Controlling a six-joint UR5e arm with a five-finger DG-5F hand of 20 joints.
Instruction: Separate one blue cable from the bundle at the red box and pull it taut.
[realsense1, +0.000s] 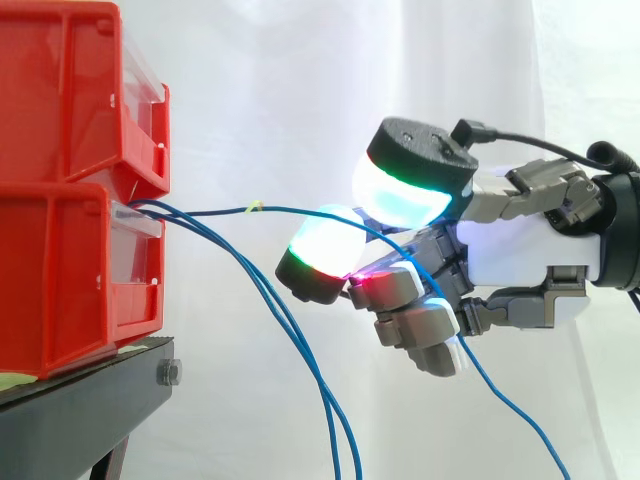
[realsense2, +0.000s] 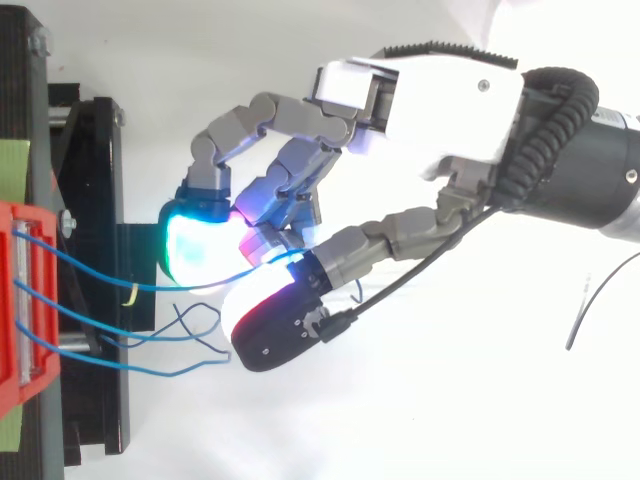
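hand (realsense1: 520, 255) curled, fingers around one blue cable (realsense1: 215, 211) running to red bins (realsense1: 60, 150) at 9 o'clock; two loose cables (realsense1: 290, 330) droop toward 6, black stand (realsense1: 70, 420) below bins.

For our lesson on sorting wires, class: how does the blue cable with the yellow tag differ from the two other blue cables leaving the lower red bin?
The tagged cable runs almost level from the lower red bin to the hand; the other cables sag steeply downward. The tagged cable passes between the hand's fingers; the other cables hang free. All are thin, blue, and leave the same bin.
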